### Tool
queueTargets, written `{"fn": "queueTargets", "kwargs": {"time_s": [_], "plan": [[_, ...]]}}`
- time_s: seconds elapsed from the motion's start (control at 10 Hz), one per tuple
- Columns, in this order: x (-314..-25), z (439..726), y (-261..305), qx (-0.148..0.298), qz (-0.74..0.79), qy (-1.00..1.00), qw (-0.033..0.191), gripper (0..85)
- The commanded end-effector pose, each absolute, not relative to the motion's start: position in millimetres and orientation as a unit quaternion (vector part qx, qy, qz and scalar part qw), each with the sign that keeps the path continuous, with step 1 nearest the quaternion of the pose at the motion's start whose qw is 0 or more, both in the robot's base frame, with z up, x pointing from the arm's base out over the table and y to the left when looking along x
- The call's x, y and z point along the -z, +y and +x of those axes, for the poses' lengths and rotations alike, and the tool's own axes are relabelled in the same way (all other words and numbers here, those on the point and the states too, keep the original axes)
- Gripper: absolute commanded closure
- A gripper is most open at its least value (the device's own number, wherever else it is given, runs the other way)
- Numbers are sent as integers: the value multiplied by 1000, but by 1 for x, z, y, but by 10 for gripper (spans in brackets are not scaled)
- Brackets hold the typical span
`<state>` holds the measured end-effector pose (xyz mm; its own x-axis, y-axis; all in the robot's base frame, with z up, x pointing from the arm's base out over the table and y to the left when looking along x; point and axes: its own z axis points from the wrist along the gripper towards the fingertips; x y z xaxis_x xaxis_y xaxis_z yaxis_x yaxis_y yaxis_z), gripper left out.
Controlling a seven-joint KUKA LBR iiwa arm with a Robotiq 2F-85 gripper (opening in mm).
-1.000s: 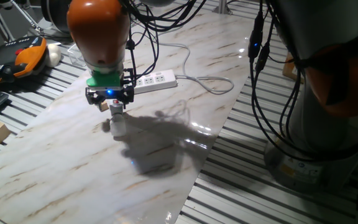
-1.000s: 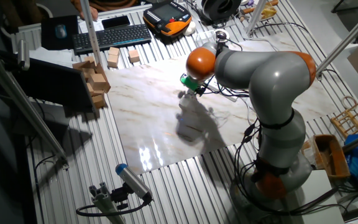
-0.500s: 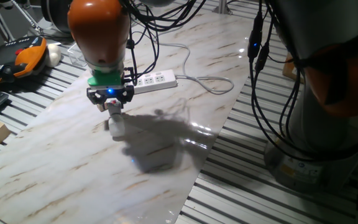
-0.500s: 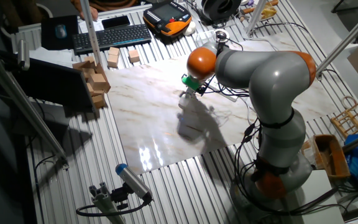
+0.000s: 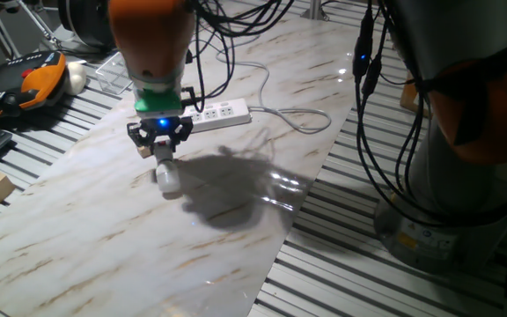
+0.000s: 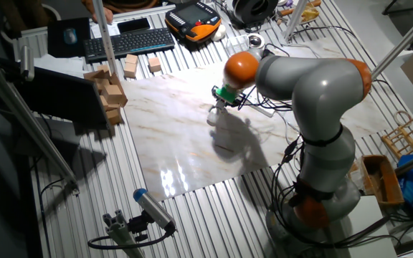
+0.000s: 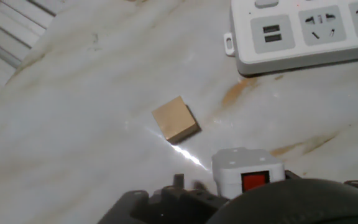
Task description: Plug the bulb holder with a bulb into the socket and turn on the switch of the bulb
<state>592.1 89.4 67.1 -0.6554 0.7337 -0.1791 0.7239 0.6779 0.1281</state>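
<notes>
Marble-patterned tabletop (image 5: 236, 238) on a slatted metal bench. White power strip (image 5: 220, 114), upper centre in one fixed view, cord trailing right. Gripper (image 5: 160, 148) closed on the bulb holder (image 7: 247, 173), red switch (image 7: 255, 182) visible in the hand view; bulb (image 5: 167, 177) hanging below, left of centre. Small tan wooden cube (image 7: 175, 119) on the marble, left of the holder.

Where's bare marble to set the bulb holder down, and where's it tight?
Free: the wide marble table stretch toward the camera, beyond the gripper with the bulb holder. Tight: the strip between the wooden cube and the power strip with its cord.
</notes>
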Motion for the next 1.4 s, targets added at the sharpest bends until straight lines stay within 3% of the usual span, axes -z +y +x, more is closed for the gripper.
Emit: {"fn": "queueTargets", "kwargs": {"time_s": [0.0, 0.2, 0.3, 0.6, 0.9, 1.1, 1.3], "plan": [[-73, 591, 88, -20, 395, 913, 100, 850], [-96, 588, 77, -25, 380, 923, 58, 850], [-105, 589, 69, -24, 378, 924, 51, 850], [-119, 594, 47, -15, 380, 924, 49, 850], [-132, 599, 10, -4, 393, 919, 24, 850], [-129, 595, -8, 12, 393, 919, 29, 850], [-119, 592, -27, 7, 402, 915, 15, 850]]}}
